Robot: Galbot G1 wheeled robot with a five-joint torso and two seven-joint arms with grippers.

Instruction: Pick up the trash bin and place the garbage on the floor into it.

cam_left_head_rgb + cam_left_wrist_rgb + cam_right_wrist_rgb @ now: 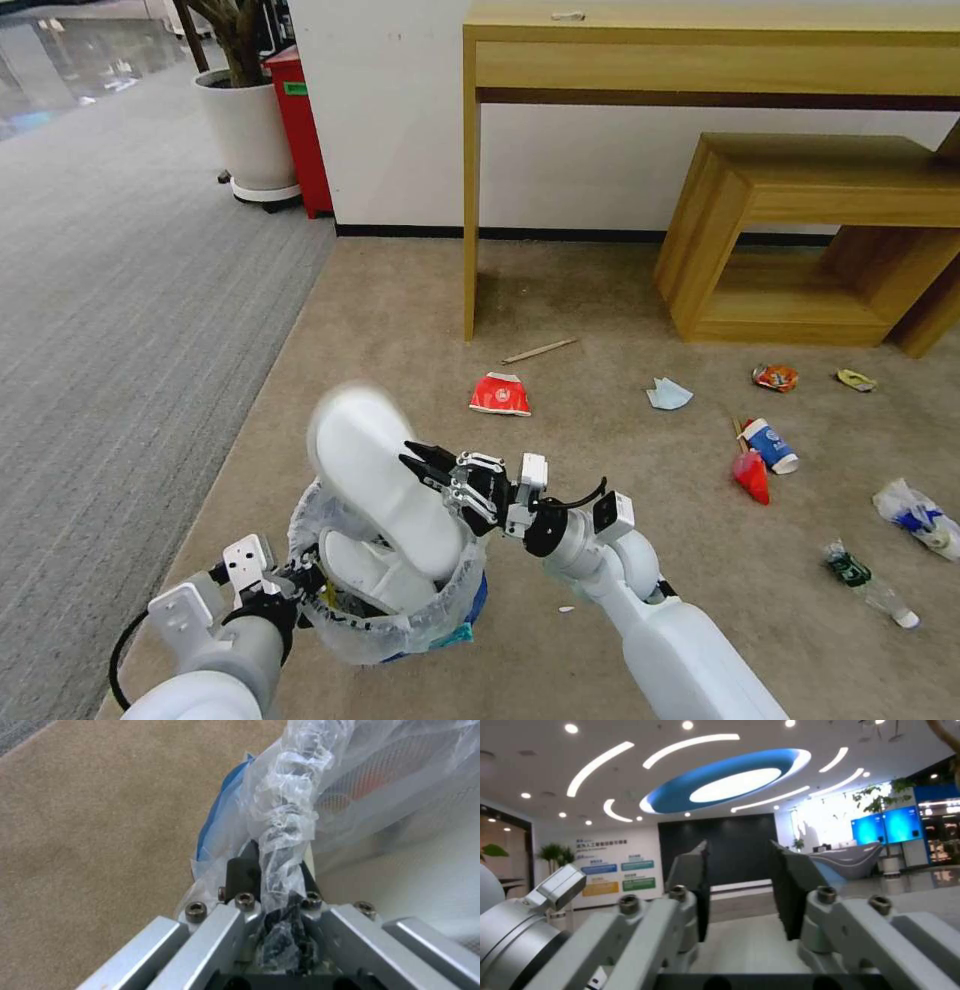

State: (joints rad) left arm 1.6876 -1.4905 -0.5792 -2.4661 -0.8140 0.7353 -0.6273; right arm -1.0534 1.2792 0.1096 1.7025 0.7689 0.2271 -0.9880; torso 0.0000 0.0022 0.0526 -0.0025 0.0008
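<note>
left gripper (300,578): lowest in head view on the robot's left, forearm reaching up from the frame's bottom edge, fingers clamped on the bag-wrapped rim of the trash bin (400,635); left wrist view shows the crinkled bag (285,832) pinched between the fingers and the blue wall just beside it
trash bin: small, blue, clear liner, held at its left rim, over the floor (400,300) (cannot tell if the base touches the carpet)
white slippers (385,480): one stands up out of the bin, toe end blurred; a second white shape lies lower inside
right gripper (425,468): arm comes up from bottom right, wrist turned toward the left, black fingers spread apart with nothing between them, tips just beside the upright slipper; right wrist view shows both pads (692,877) with a clear gap, camera facing the ceiling lights and a far wall of posters (text too small to read)
near litter: clear bottle (868,585) with dark label, white-blue wrapper (915,515), both on the right
mid litter: red wrapper (752,475) touching a white-blue cup (772,445) (print unreadable); red-and-white paper cup (500,394) flattened, centre
far litter: pale blue wrapper (668,394), orange wrapper (775,377), yellow wrapper (856,379), wooden stick (540,351) near the desk leg
behind: wooden desk (700,60), low wooden bench (800,235), white planter (250,130), red box (303,130) with a green label, unreadable
</note>
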